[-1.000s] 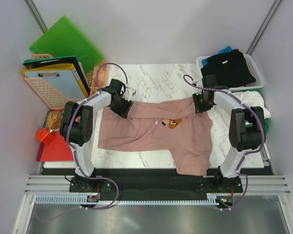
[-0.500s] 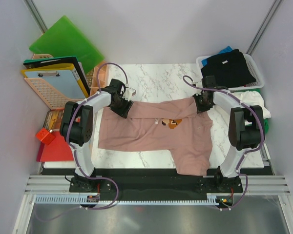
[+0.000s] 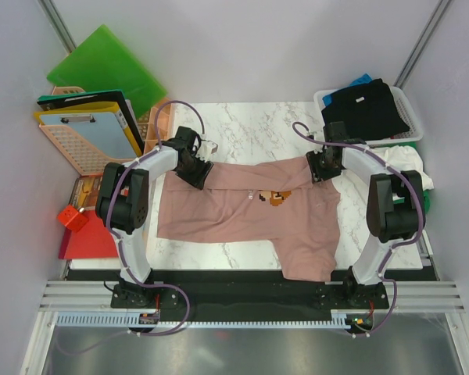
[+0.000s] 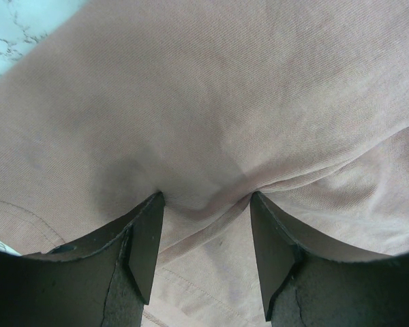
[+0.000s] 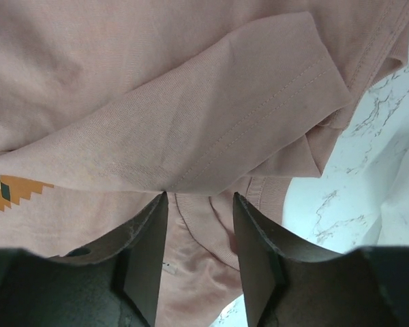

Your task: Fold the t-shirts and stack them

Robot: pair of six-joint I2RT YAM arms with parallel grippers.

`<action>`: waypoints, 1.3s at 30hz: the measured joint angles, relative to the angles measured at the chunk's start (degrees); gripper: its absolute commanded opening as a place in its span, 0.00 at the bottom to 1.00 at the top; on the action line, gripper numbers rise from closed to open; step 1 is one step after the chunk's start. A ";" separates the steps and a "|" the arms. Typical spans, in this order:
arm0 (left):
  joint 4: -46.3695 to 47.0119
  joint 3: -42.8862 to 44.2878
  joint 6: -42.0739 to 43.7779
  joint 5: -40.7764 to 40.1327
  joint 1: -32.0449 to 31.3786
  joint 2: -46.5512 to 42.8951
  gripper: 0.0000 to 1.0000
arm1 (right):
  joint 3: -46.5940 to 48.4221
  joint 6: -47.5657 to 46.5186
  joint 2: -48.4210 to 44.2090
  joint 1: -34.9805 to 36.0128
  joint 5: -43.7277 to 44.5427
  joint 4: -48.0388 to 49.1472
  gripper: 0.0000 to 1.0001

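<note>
The dusty pink t-shirt (image 3: 242, 211) lies spread on the marble table (image 3: 250, 129), its pixel chest print (image 3: 279, 198) facing up and one part hanging over the near edge. My left gripper (image 3: 194, 169) is open, its tips pressed on the shirt's far left edge; the left wrist view shows pink cloth and a hem (image 4: 204, 211) between the fingers. My right gripper (image 3: 321, 166) is open on the shirt's far right part, straddling the ribbed collar (image 5: 211, 225) under a folded sleeve (image 5: 211, 116). Black (image 3: 367, 108) and blue (image 3: 362, 80) shirts lie in a basket.
A white basket (image 3: 410, 117) stands at the far right, with white cloth (image 3: 413, 168) and a bit of green (image 3: 427, 201) beside it. Green folder (image 3: 105, 66), clipboards (image 3: 94, 125) and pink trays (image 3: 66, 152) are at far left. A red folder (image 3: 86, 244) and red block (image 3: 73, 218) lie left.
The right gripper shifted very slightly and came back; the shirt and the left gripper have not visibly moved.
</note>
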 measured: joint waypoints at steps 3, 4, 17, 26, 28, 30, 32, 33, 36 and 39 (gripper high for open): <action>0.00 -0.02 0.00 0.00 0.00 -0.02 0.61 | 0.00 0.02 0.44 0.00 -0.17 0.04 0.29; 0.02 -0.02 0.02 -0.02 0.00 -0.02 0.61 | 0.00 0.04 0.72 0.00 -0.39 0.07 0.16; 0.35 -0.44 0.44 -0.02 -0.02 -0.22 0.61 | 0.00 0.35 0.15 0.00 -1.40 -1.25 0.00; 0.50 -0.52 0.48 -0.07 -0.02 -0.24 0.60 | -2.64 -1.73 -12.70 0.98 -4.55 -6.71 0.00; 0.52 -0.52 0.48 -0.07 -0.02 -0.24 0.60 | -3.91 -2.21 -14.71 1.33 -5.29 -7.58 0.04; 0.50 -0.52 0.48 -0.07 -0.02 -0.24 0.60 | -5.73 -2.80 -16.17 1.75 -5.95 -8.81 0.33; 0.52 -0.52 0.48 -0.07 -0.02 -0.24 0.60 | -7.52 -3.37 -16.87 1.95 -5.79 -9.62 0.50; 0.50 -0.52 0.48 -0.07 -0.02 -0.24 0.60 | -8.55 -3.98 -17.20 2.08 -5.22 -9.92 0.55; 0.52 -0.52 0.48 -0.07 -0.02 -0.24 0.60 | -10.69 -4.85 -17.46 2.19 -3.19 -9.90 0.55; 0.52 -0.52 0.48 -0.07 -0.02 -0.24 0.60 | -11.06 -4.66 -16.20 2.19 -2.51 -8.52 0.43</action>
